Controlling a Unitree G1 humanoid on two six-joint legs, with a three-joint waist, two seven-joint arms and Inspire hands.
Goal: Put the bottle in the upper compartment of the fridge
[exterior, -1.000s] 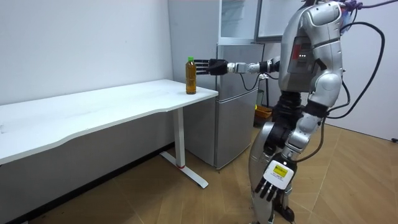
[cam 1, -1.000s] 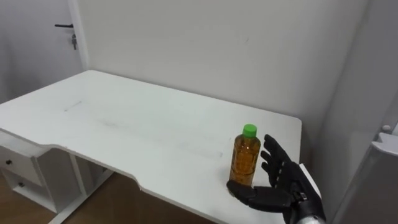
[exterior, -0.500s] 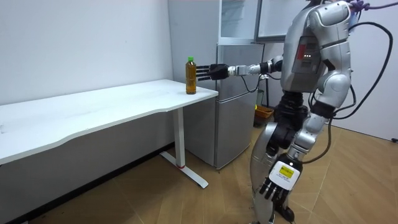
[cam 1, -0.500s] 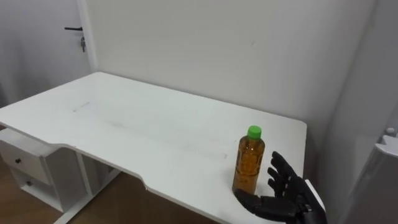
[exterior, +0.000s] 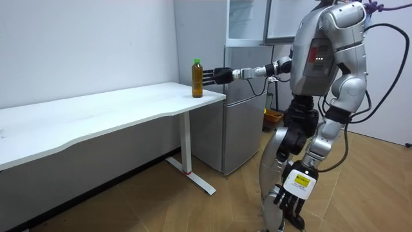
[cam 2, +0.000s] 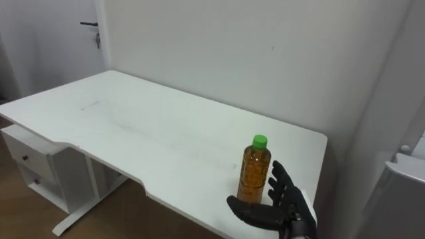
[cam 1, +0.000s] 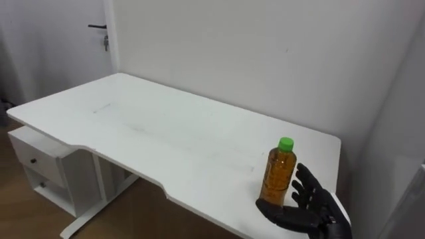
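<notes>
The bottle is clear plastic, filled almost to the neck with amber liquid and closed with a green cap. It stands upright in the lower right of the left eye view, on the white table, near the table's right front corner. In the room view the grey fridge stands right of centre, just beside that table end, and its upper compartment reaches the top edge.

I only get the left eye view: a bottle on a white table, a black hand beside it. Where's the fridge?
Observer: In the room view a silver fridge stands just past the table end nearest the bottle.
Operator: Is it open?
Observer: Its upper door stands open.
Operator: And the other hand?
Observer: The left hand hangs low by the robot's leg, fingers relaxed, empty.
</notes>
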